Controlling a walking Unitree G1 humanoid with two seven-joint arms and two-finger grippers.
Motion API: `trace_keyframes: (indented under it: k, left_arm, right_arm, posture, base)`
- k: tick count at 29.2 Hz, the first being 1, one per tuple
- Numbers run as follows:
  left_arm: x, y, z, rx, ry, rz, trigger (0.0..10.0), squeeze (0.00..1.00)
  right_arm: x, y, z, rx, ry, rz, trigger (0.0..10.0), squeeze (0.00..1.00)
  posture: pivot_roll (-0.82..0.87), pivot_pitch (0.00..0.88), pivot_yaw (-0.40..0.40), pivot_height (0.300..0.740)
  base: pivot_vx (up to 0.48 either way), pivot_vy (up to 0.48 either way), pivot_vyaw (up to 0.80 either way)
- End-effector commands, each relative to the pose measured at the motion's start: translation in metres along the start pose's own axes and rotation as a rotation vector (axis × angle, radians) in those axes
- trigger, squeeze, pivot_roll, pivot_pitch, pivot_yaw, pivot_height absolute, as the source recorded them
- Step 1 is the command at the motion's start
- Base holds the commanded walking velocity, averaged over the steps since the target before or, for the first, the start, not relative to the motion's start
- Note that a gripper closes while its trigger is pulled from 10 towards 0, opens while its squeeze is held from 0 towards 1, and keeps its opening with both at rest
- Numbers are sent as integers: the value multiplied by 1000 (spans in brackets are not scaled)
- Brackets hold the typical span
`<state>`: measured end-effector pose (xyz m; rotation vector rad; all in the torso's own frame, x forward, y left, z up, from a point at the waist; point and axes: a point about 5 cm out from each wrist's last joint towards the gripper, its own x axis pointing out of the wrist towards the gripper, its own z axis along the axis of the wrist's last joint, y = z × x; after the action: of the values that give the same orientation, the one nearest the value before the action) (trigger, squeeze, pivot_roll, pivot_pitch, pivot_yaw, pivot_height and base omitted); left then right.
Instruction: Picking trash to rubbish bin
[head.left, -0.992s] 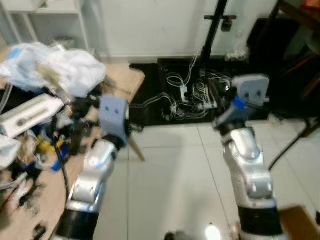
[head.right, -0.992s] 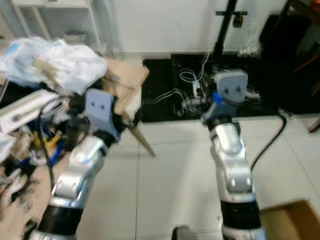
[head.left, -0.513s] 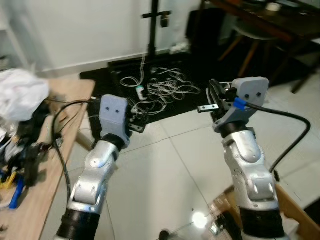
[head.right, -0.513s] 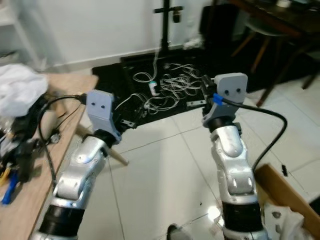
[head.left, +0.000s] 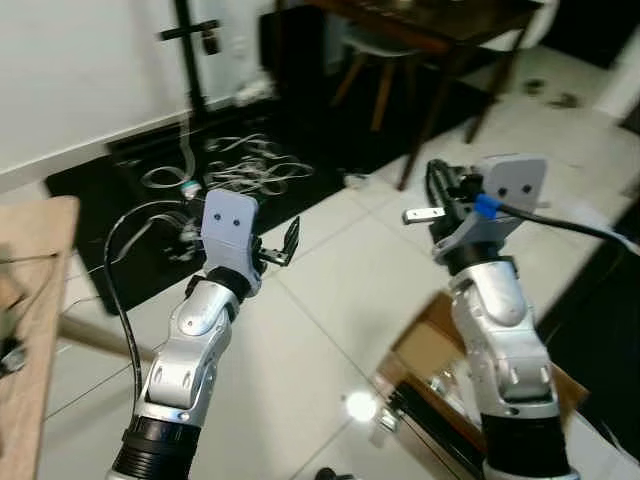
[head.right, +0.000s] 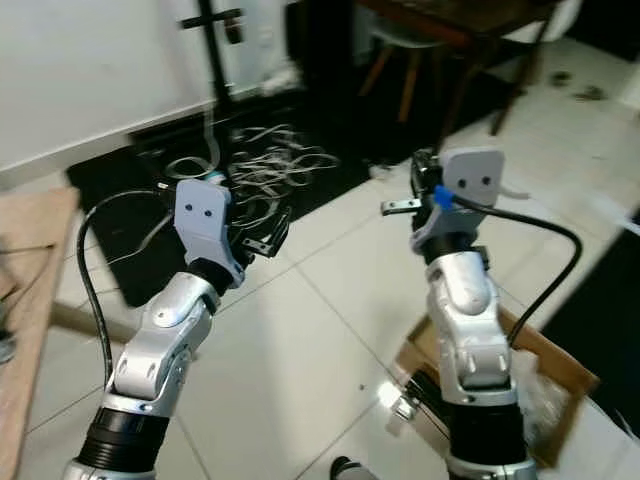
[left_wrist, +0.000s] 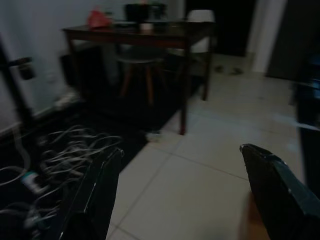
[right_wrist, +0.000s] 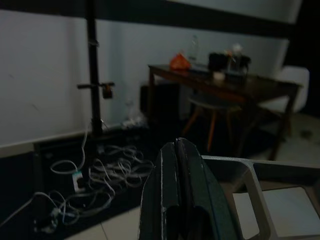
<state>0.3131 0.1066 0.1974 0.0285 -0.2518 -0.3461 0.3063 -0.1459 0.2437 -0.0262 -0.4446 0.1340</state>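
Looks like a lived-in room at home doubling as a workspace: white tiled floor (head.left: 330, 300), a dark dining table (left_wrist: 135, 32) with a chair (left_wrist: 137, 62) tucked under, a tangle of cables (head.right: 255, 160) on a black mat, and a cardboard box (head.right: 555, 370) on the floor.

Cables (head.left: 235, 165) ahead, box (head.left: 432, 350) right

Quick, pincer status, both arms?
Left pincer: open, empty.
Right pincer: closed, holding a grey frame-like piece.
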Motion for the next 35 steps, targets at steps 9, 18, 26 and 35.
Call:
trace_keyframes:
  k: [9,18,26,35]
  left_arm:
    - [-3,-1,-4,5,15,-10,10000,0]
    - [-4,-1,-5,6,20,-16,10000,0]
    - [-5,-1,-9,-5,42,-14,10000,0]
    - [-7,13,-30,-86,178,143,10000,0]
  right_arm:
    - [-7,0,-6,-14,27,1,10000,0]
    - [-18,-7,-27,-45,116,-18,10000,0]
    - [-25,-7,-42,-36,193,-19,10000,0]
    - [-36,-8,-64,-41,318,-26,10000,0]
  posture:
    - [-34,160,8,740]
    - [-34,160,8,740]
    - [-34,160,8,740]
    - [-34,151,9,740]
  base:
    - [0,0,-800]
    - [0,0,-800]
    - [0,0,-800]
    - [0,0,-800]
